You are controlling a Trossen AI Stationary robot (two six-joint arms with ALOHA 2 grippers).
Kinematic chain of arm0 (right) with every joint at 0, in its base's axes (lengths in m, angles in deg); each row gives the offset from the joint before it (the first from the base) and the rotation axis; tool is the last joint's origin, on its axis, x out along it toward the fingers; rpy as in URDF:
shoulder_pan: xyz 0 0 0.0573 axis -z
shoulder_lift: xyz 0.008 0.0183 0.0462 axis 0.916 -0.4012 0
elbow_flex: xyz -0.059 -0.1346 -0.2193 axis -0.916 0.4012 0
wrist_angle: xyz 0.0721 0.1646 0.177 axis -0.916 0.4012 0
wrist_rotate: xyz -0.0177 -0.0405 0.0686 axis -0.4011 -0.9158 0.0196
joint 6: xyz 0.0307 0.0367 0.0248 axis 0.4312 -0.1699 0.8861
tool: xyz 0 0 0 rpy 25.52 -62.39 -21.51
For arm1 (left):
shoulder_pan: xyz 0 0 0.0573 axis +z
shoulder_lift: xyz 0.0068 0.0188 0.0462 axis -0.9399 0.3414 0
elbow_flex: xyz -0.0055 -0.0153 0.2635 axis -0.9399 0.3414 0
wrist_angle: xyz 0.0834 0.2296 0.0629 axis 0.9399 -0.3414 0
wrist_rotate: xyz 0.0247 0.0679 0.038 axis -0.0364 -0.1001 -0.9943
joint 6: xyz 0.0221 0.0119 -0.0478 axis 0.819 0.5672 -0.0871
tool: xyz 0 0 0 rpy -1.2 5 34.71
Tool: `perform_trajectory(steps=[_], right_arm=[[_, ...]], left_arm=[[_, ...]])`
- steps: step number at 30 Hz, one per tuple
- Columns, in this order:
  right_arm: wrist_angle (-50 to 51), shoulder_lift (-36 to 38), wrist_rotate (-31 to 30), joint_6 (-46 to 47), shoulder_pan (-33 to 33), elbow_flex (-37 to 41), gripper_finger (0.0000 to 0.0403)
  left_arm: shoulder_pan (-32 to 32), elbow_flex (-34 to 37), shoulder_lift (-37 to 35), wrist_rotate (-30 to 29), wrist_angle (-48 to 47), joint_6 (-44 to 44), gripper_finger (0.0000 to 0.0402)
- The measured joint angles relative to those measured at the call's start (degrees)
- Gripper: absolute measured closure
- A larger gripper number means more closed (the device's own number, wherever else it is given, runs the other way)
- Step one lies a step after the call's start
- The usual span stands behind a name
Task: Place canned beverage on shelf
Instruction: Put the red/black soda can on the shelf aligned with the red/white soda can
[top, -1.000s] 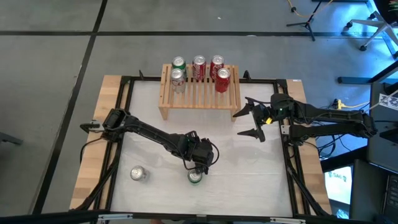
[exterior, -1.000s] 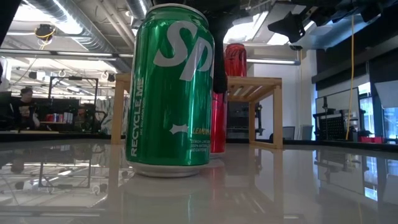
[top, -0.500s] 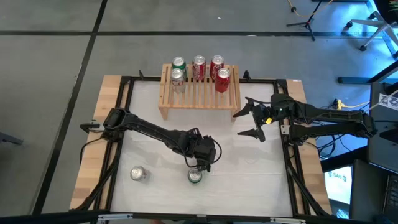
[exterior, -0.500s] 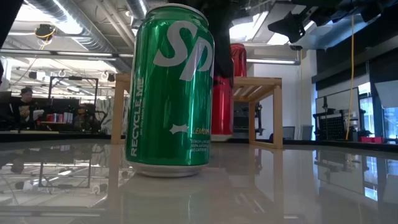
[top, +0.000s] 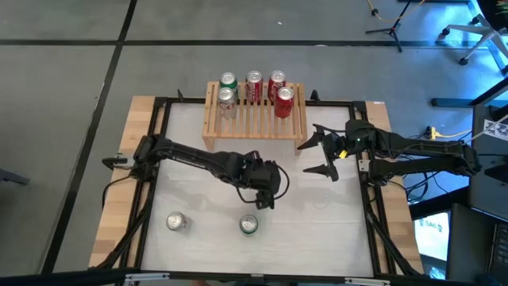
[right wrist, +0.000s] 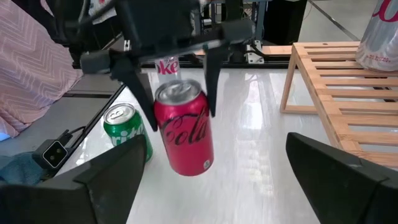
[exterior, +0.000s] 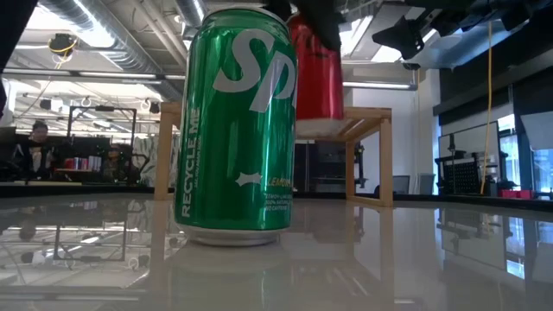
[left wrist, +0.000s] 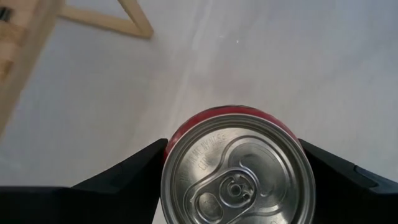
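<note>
High view: the left gripper [top: 264, 189] is now found near the table [top: 333, 230] centre, toward 12 o'clock of the green can [top: 249, 225]; a second ago it was directly over that can's spot. The right gripper [top: 321, 151] is parked unchanged at 3 o'clock of the shelf [top: 254, 119], fingers spread apart, nothing between them.

Low view: the red can [exterior: 315, 73] is seen lifted clear of the table, its base now level with the shelf top; a second ago it stood on the surface behind the green can.

Left wrist view: the red can's lid is framed between the two fingers [left wrist: 124, 177], which are clamped on its sides.

Right wrist view: the red can is seen hanging upright in the left gripper, off the table, with the green can just beside it and the shelf well apart.

Judgement: pickup is done; carry toward 12 o'clock and set-down on a free slat area remain. Five cans are already on the shelf.
</note>
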Motion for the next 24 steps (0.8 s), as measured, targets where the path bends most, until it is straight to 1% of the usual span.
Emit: perform_trajectory(steps=[5,11,24], right_arm=[[0.0,0.0,0.0,0.0,0.0,0.0,0.0024],[0.0,0.0,0.0,0.0,0.0,0.0,0.0024],[0.0,0.0,0.0,0.0,0.0,0.0,0.0024]], left_arm=[[1.5,-3.4,0.0,1.1,-3.3,0.4,0.0110],[2.9,-6.1,0.0,1.2,-4.2,5.3,0.0110],[6.7,-12.0,-0.1,2.8,-7.3,9.4,0.0110]])
